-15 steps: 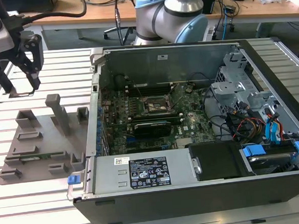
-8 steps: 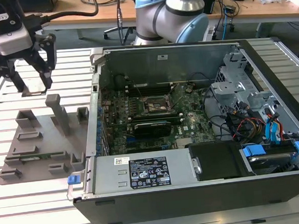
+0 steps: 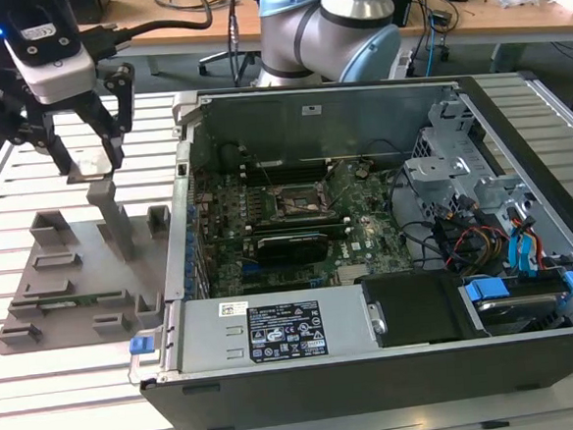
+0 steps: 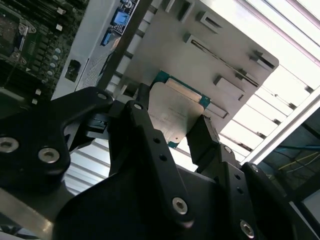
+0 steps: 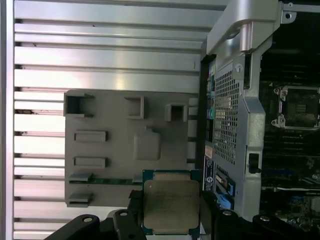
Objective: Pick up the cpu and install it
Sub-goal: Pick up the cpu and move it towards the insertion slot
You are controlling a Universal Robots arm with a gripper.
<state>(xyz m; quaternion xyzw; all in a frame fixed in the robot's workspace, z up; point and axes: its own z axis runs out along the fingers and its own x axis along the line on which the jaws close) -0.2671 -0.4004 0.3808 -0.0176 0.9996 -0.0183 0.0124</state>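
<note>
My gripper (image 3: 93, 169) hangs above the grey plastic tray (image 3: 66, 289) at the exterior view's left, shut on the cpu (image 3: 94, 166). The chip is held flat and lifted clear of the tray's tall post (image 3: 116, 222). In both wrist views the cpu (image 5: 171, 204) (image 4: 176, 111) shows its silvery top plate and a green rim, pinched on two opposite edges by the black fingers (image 4: 204, 134). The motherboard's silvery socket frame (image 3: 300, 202) (image 5: 299, 107) lies inside the open computer case, toward the exterior view's right of the gripper.
The open computer case (image 3: 395, 365) fills the middle and right of the slatted metal table (image 3: 44, 409); its raised side wall (image 3: 178, 183) stands between tray and motherboard. Cables and drive cages (image 3: 494, 230) crowd the case's right end. The arm's base (image 3: 327, 25) is behind the case.
</note>
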